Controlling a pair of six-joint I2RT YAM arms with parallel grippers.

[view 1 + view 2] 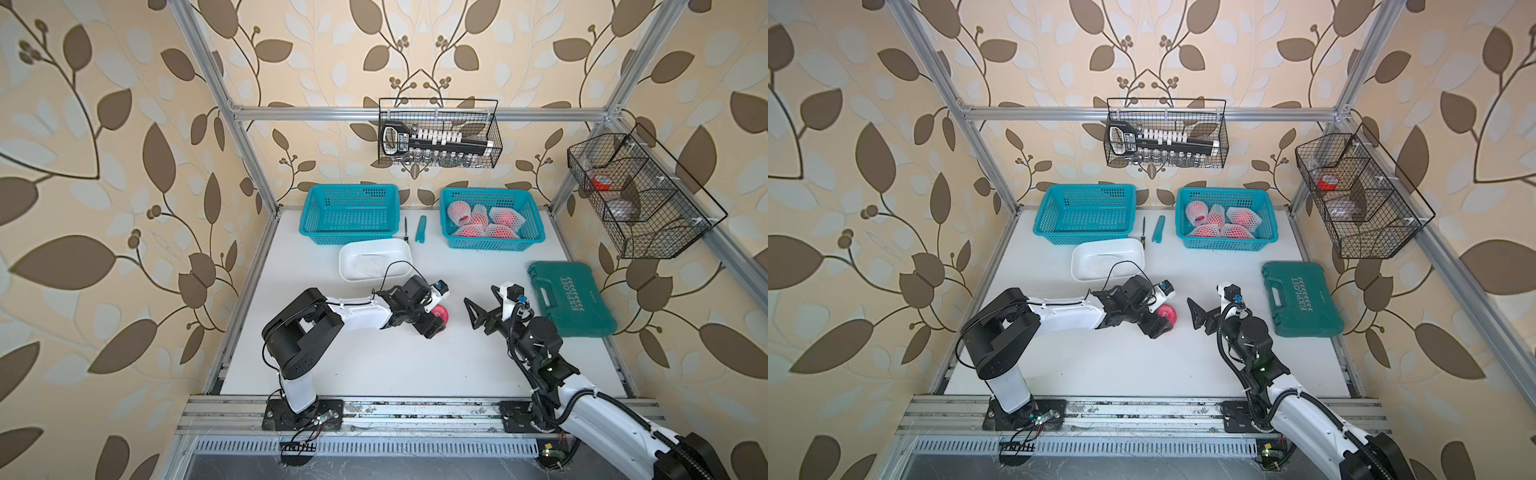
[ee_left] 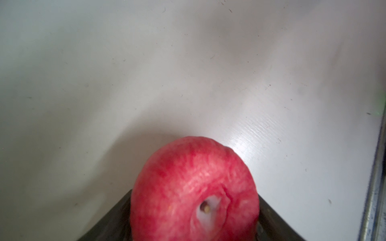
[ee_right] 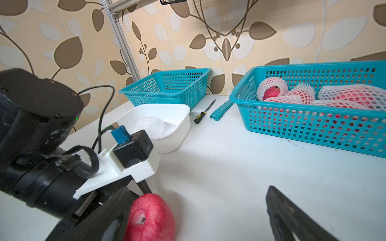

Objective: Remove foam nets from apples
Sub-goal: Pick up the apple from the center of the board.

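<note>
A bare red apple lies on the white table at mid-table, and my left gripper is closing on it, a black finger at each side. In the left wrist view the apple fills the space between the jaws, stem pit showing. My right gripper stands open and empty just right of the apple, which also shows in the right wrist view. Several apples in white foam nets lie in the right teal basket. One empty foam net lies in the white tub.
An empty teal basket stands at the back left. A screwdriver and a teal handle lie between the baskets. A green tool case sits right of my right arm. Wire racks hang on the frame behind.
</note>
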